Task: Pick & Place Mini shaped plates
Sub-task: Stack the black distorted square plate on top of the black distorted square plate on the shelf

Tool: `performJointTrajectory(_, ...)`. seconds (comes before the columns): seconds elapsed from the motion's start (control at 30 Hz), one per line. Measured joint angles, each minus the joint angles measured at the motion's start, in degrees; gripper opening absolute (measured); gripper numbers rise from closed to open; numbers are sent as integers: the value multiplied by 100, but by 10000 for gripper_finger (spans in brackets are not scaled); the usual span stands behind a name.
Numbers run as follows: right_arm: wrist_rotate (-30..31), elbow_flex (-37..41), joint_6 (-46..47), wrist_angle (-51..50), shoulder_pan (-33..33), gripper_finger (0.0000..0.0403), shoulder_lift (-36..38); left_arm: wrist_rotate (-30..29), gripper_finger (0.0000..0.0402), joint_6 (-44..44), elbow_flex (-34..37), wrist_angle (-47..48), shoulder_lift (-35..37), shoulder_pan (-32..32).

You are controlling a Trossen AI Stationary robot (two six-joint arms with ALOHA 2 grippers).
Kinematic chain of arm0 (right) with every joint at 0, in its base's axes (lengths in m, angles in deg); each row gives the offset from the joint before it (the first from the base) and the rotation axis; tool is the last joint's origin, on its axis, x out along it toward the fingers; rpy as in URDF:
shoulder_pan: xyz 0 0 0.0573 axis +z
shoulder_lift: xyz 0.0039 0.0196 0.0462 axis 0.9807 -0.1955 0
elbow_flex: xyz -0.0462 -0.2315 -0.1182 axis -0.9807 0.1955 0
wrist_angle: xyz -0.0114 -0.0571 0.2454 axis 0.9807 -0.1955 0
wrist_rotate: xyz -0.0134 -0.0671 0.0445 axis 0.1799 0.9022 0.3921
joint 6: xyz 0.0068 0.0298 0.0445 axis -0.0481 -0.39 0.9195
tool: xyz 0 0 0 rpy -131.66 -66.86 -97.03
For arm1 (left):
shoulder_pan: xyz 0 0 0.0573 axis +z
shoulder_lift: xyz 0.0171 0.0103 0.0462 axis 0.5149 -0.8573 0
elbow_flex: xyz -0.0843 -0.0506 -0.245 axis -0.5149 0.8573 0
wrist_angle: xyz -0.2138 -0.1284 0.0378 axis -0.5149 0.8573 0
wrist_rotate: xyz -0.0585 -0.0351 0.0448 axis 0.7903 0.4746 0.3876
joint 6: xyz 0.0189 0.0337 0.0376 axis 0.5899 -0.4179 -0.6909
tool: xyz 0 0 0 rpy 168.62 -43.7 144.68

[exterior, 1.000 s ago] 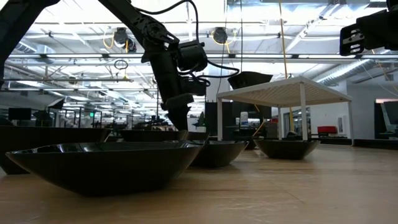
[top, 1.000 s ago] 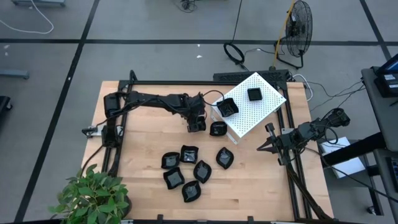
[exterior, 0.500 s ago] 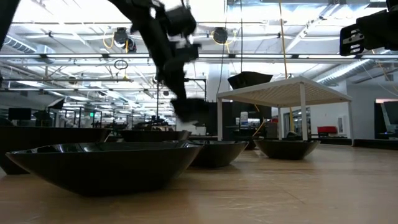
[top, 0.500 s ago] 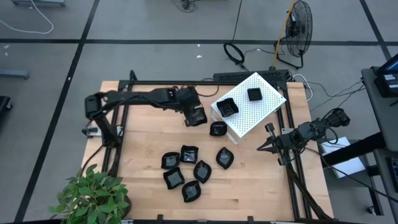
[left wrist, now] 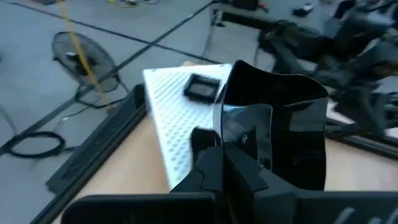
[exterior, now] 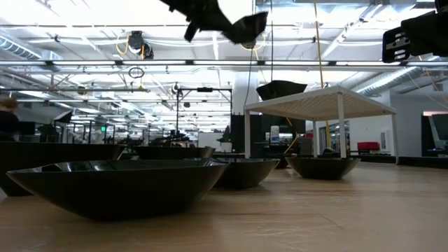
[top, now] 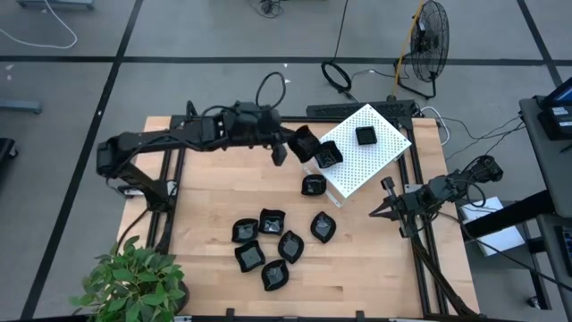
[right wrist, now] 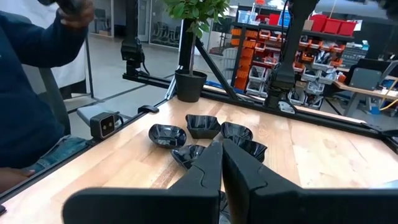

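At the lower left of the high view we see a potted plant by the table corner. Above it, the left arm stretches rightward along the table's upper edge, and the left gripper is clamped on a glossy black mini plate, held in the air just left of the white perforated box. In the left wrist view that plate stands upright between the dark fingers. At lower centre seven loose plates lie in a cluster on the wood, one of them just below the box. Two more plates sit on the box top. At centre right, inside the table's edge, the right gripper waits with its fingers pressed together on nothing.
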Motion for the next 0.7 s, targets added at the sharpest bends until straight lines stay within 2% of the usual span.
performJointTrajectory(0.1, 0, 0, 0, 0, 0, 0, 0, 76, 3, 0, -507, 77, -226, 24)
performJointTrajectory(0.37, 0, 0, 0, -9, 2, 0, 0, 447, 2, -143, -2090, 1248, -1273, 91)
performJointTrajectory(0.43, 4, 0, 0, 2, 2, 0, 0, 448, 3, -231, -2281, 1562, -1546, 90)
performJointTrajectory(0.7, 0, 0, 0, -4, 0, 0, -24, 456, 6, -328, -2338, 1528, -2272, 169)
